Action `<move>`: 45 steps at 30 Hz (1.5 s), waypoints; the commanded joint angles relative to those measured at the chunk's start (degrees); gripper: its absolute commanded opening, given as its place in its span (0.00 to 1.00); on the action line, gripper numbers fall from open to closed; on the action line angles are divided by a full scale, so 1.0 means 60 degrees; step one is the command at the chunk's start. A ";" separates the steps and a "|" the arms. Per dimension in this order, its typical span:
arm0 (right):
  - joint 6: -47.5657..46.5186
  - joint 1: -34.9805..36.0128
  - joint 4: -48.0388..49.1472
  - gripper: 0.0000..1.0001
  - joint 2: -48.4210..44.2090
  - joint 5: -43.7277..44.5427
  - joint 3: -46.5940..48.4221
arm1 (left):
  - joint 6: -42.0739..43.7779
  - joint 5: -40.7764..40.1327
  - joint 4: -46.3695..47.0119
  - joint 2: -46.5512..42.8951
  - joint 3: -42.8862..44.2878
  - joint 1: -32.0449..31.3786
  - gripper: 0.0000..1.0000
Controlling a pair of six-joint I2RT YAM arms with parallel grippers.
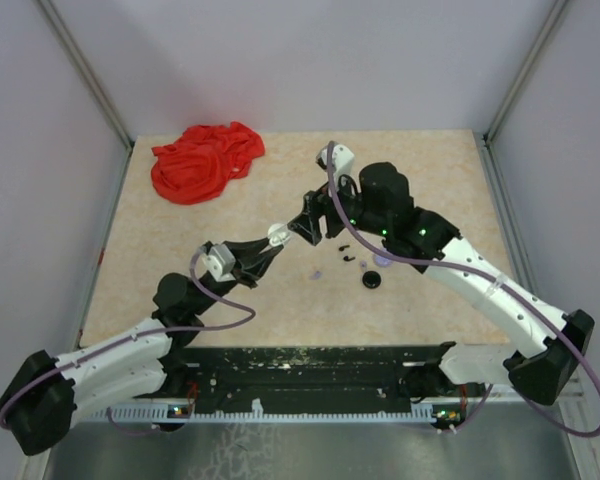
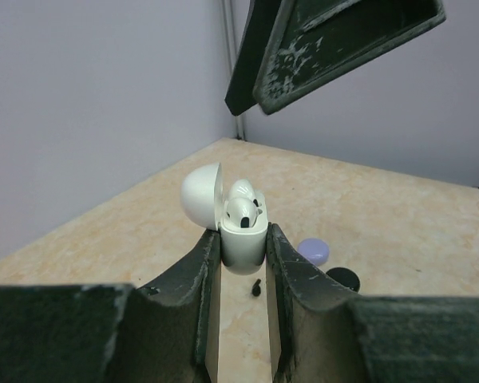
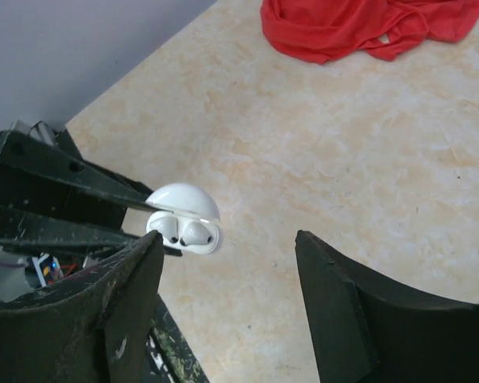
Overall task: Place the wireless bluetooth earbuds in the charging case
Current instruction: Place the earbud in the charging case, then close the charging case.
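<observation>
Looking down from the top camera, I see the beige desk (image 1: 215, 309) filling the middle of the frame. The left arm (image 1: 110, 355) reaches in from the lower left and the right arm (image 1: 480, 285) from the lower right. A crumpled red cloth (image 1: 205, 160) lies at the upper left, well apart from everything else.

The two arms meet near the centre of the frame. My left pincer (image 2: 243, 239) is clamped on the white charging case (image 2: 243, 251), one finger on each side, holding it upright. The right pincer (image 3: 227, 239) hangs just beside the case with its jaws apart and nothing between them. In the left wrist view it fills the upper right.

The case's lid (image 2: 201, 194) is swung open to the left. Two white earbuds (image 2: 243, 209) sit side by side in the case, and the right wrist view shows them too, at centre left.

On the desk right of centre lie a lavender puck (image 1: 382, 262) and, just below it, a black puck (image 1: 371, 280). Near them are small black buds (image 1: 345, 250) and a tiny lavender bit (image 1: 317, 272), too small to make out.
</observation>
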 commanded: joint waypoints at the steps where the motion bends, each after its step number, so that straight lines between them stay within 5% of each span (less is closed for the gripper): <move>1: -0.0455 -0.0710 0.0419 0.72 -0.0389 -0.3167 -0.0061 | -0.0814 0.2443 -0.0692 -0.0234 0.0090 0.0789 0.00; 15: -0.1729 -0.0848 -0.0258 0.77 0.0908 -0.5437 0.0327 | -0.0538 0.5053 -0.2264 -0.0303 0.1033 0.1225 0.00; 30: -0.2371 -0.0848 -0.1024 0.64 0.0445 -0.6502 0.0082 | -0.0442 0.4170 -0.3174 -0.0286 0.1370 0.1247 0.00; 37: -0.2595 -0.0850 -0.0822 0.63 -0.0141 -0.6095 -0.0367 | -0.0747 0.3989 -0.3460 -0.0152 0.1478 0.1488 0.00; 45: -0.2519 -0.0947 0.0561 0.60 -0.1011 -0.3942 -0.1526 | -0.1604 0.4968 -0.2810 -0.0155 0.1283 0.2022 0.00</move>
